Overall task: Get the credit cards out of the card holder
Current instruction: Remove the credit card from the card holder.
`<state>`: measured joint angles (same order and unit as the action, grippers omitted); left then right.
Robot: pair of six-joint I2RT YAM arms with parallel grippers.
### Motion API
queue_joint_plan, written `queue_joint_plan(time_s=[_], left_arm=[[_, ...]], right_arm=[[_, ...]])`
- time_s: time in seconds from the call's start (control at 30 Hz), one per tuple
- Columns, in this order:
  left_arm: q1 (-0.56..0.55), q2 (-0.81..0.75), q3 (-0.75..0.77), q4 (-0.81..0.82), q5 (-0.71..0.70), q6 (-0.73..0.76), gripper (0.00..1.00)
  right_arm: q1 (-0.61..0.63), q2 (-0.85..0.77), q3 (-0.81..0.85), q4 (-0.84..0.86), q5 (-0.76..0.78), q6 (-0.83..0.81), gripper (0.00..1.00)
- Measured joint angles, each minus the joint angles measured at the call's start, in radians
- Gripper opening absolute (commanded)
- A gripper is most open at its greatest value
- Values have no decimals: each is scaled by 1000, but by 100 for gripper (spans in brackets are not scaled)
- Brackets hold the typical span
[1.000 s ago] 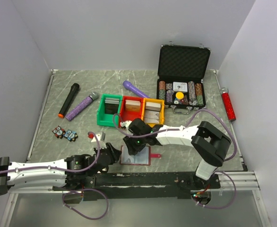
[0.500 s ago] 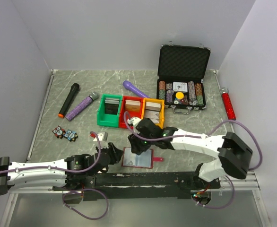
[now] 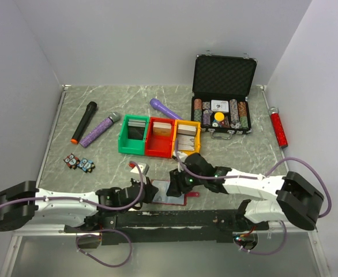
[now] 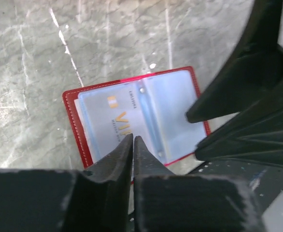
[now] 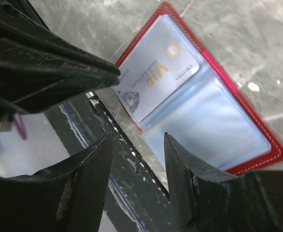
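The card holder point(image 3: 172, 193) lies open and flat at the table's near edge, red-rimmed with pale blue sleeves point(image 4: 173, 111). A white credit card point(image 4: 116, 115) with gold "VIP" lettering sits in one sleeve point(image 5: 156, 79); the other sleeve point(image 5: 214, 118) looks empty. My left gripper point(image 4: 133, 138) is shut, its tips together over the card's near edge, and I see nothing between them. My right gripper point(image 5: 137, 141) is open; one finger point(image 5: 173, 150) stands over the empty sleeve's near edge, the other over the black rail. From above, the left gripper point(image 3: 150, 192) and right gripper point(image 3: 179, 183) flank the holder.
Green point(image 3: 132, 137), red point(image 3: 160, 137) and yellow point(image 3: 187, 137) bins stand behind the holder. A black case of poker chips point(image 3: 222, 95) is at the back right. Four microphones point(image 3: 83, 122) point(image 3: 100, 129) and the black rail point(image 3: 175, 218) are also here.
The left arm has slid right to the holder's left edge and its jaws have come together. The right gripper has moved nearer and to the right, from the holder's far side onto its sleeves.
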<state>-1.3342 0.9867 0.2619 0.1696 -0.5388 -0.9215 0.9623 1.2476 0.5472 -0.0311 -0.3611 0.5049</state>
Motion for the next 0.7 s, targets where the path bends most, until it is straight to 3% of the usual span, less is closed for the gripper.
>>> queue_joint_plan(time_s=[0.2, 0.4, 0.7], left_arm=[[21, 47, -12, 52, 12, -19, 2], [23, 63, -27, 48, 15, -71, 1], [24, 43, -65, -3, -7, -140, 1]], right_arm=[[-30, -34, -120, 203, -26, 150, 53], [-31, 43, -167, 408, -29, 287, 52], [-31, 141, -167, 495, 6, 377, 51]])
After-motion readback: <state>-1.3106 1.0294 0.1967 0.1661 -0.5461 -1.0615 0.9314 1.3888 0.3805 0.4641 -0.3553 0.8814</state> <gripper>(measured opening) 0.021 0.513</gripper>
